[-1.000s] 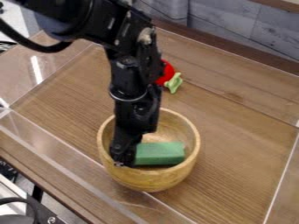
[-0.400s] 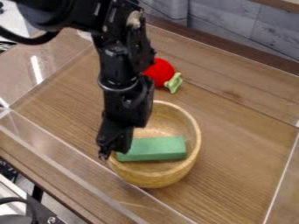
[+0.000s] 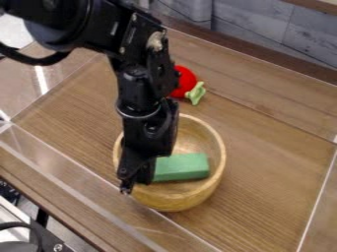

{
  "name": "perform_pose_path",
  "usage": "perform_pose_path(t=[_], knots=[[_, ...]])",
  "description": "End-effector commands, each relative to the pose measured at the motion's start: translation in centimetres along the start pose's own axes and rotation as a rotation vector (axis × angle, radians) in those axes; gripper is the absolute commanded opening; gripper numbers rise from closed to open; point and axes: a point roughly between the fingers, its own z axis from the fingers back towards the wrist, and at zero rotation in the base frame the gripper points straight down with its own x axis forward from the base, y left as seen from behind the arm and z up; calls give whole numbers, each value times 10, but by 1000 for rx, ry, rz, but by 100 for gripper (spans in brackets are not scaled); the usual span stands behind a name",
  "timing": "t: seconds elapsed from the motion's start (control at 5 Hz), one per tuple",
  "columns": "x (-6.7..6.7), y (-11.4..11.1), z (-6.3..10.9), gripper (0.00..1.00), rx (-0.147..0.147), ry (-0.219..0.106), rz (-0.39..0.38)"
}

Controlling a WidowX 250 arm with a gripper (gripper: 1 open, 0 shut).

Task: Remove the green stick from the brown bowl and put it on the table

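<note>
Toy (image 3: 186,81), red, beyond bowl (image 3: 200,135); green leaf piece (image 3: 196,94) attached.

Green block's (image 3: 182,167) left end (hidden).

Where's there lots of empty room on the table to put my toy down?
There's a big bare patch of table to the right of the brown bowl in the picture, up to the clear wall. Another lies left of the black gripper. It's crowded inside the bowl, with the green stick and gripper, and behind it by the red toy.
</note>
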Motion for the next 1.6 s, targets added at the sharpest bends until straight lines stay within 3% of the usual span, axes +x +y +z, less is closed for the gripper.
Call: perform_pose_path(t=[0.0, 0.4, 0.6, 0.8, 1.0, 1.2, 1.4], knots=[[1, 9, 14, 0, 22, -24, 55], [-16, 31, 61, 0, 73, -32, 161], [-13, 33, 52, 0, 75, -24, 168], [-10, 32, 40, 100, 69, -22, 145], [-8, 32, 27, 0, 68, -18, 141], [-7, 35, 19, 0, 69, -15, 142], [-10, 35, 31, 0, 75, -11, 70]])
